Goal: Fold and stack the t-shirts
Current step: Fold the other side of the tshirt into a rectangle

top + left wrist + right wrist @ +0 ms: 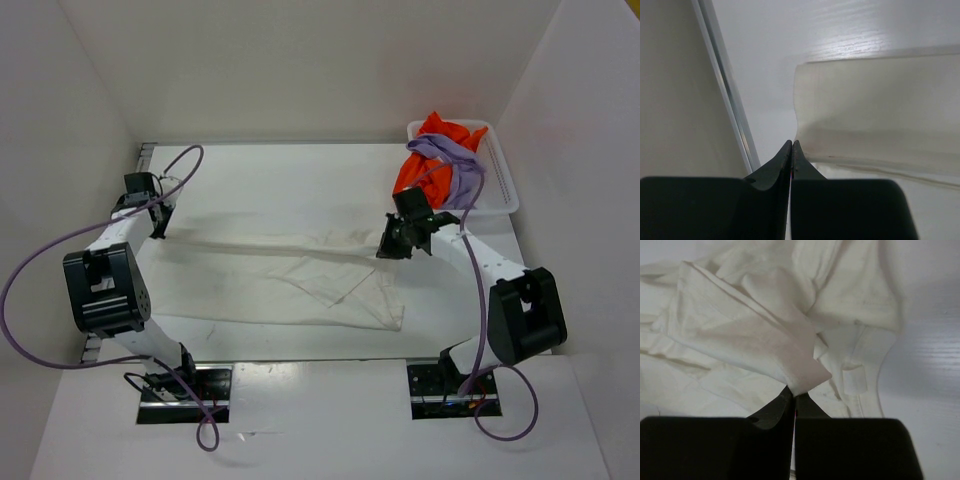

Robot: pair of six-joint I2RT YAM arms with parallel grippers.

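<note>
While its arm [480, 260] angles inward, right hand [794, 392] pinches the white t-shirt [740, 335].

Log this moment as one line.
white t-shirt spread on table | left claw shut at its corner, grip unclear | right claw shut on a fold | orange t-shirt, purple t-shirt in basket

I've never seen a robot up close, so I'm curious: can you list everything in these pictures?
white shirt: one, white, spread on the table between the hands.
orange shirt: one, orange, heaped in the basket.
purple shirt: one, light purple, draped over the orange shirt.
basket: one, white, far right corner of the table.
table: one, white, under everything.
cables: purple, looping along both arms.
left arm, right arm: white and black, bolted at the near edge.
left hand: black, shut on the white shirt's edge.
right hand: black, shut on a fold of the white shirt.
</note>
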